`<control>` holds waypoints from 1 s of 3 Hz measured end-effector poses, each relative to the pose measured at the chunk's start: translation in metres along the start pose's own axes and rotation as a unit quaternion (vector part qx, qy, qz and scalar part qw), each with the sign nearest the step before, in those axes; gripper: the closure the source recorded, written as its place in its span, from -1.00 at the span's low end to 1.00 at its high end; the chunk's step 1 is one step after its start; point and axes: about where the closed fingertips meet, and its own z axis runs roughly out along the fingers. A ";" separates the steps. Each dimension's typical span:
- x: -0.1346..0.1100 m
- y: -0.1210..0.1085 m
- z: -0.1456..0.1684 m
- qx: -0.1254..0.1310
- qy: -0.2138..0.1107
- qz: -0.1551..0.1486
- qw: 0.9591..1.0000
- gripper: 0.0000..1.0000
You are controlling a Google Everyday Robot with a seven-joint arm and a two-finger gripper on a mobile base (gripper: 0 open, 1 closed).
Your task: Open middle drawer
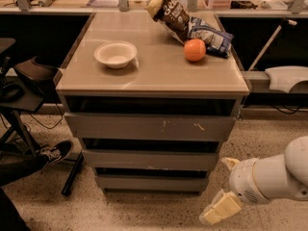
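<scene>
The grey cabinet has three stacked drawer fronts. The middle drawer (151,160) is a plain flat grey panel, below the larger scratched top front (149,127) and above the narrow bottom front (150,182). All three look closed or nearly so, with dark gaps above each. My gripper (217,190) hangs low at the bottom right, just off the cabinet's lower right corner, at about the height of the bottom front. Its cream fingers (219,211) are spread apart and hold nothing. It touches no drawer.
On the cabinet top stand a white bowl (115,54), an orange (195,49) and snack bags (192,23). A person's shoe (55,152) and a chair base (19,124) are on the floor at left. A white arm part (286,78) is at right.
</scene>
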 end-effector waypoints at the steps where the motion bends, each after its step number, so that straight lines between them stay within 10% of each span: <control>1: 0.021 -0.037 0.069 -0.005 -0.017 0.039 0.999 -1.00; 3: 0.012 -0.041 0.077 0.025 -0.025 0.021 0.999 -1.00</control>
